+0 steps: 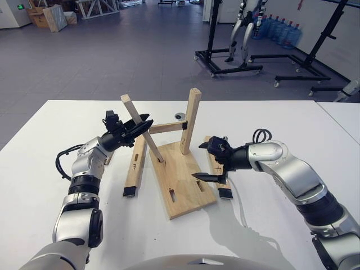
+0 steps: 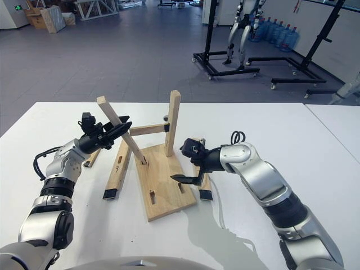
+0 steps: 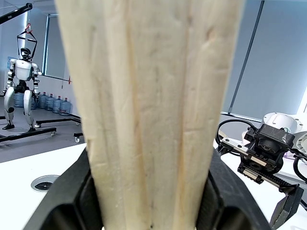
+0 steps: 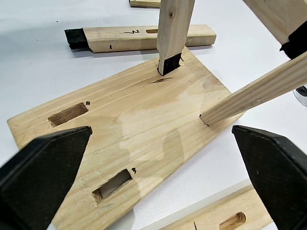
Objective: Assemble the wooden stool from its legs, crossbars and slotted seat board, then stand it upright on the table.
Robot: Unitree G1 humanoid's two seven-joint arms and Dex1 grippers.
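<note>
Left gripper clamped on tilted leg, centre-left of frame, foot in seat board slot. Right gripper wide open, empty, over board's right edge. Straighten your leg slowly; keep crossbar seated.

Seat board: pale yellow wood, lengthwise grain, dark slots.
Tilted leg: light wood, streaked grain, black foot.
Upright leg: light wood.
Crossbar: light wood, dark tip.
Lying leg: light wood, black end cap.
Left gripper: black.
Right gripper: black.
Table: white.
</note>
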